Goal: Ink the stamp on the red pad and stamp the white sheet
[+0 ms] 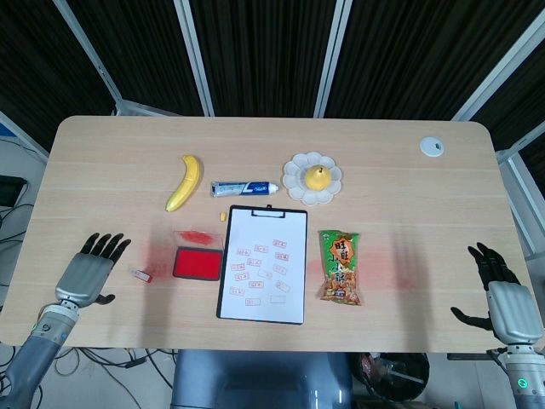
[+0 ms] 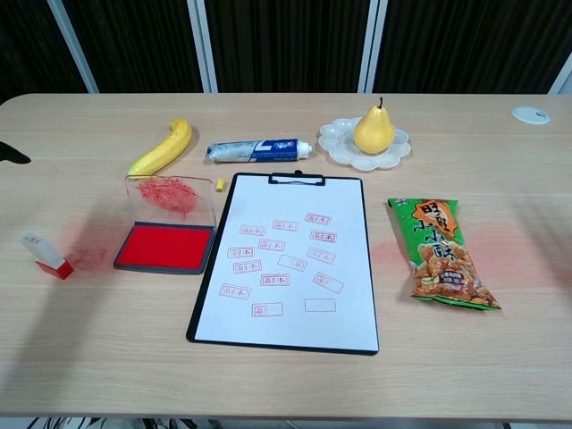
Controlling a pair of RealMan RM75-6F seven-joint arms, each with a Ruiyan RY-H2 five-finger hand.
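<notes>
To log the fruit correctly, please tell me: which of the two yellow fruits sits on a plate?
The pear sits upright on the white scalloped plate. The banana lies directly on the table, left of the toothpaste tube.

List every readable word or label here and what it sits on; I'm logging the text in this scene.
"副本": red boxed stamp marks scattered over the white sheet on the clipboard.
Snack bag: large Chinese characters on top, too blurred to read surely.
Toothpaste tube: blue printing, too small to read.
Stamp, red pad: no text visible.
</notes>
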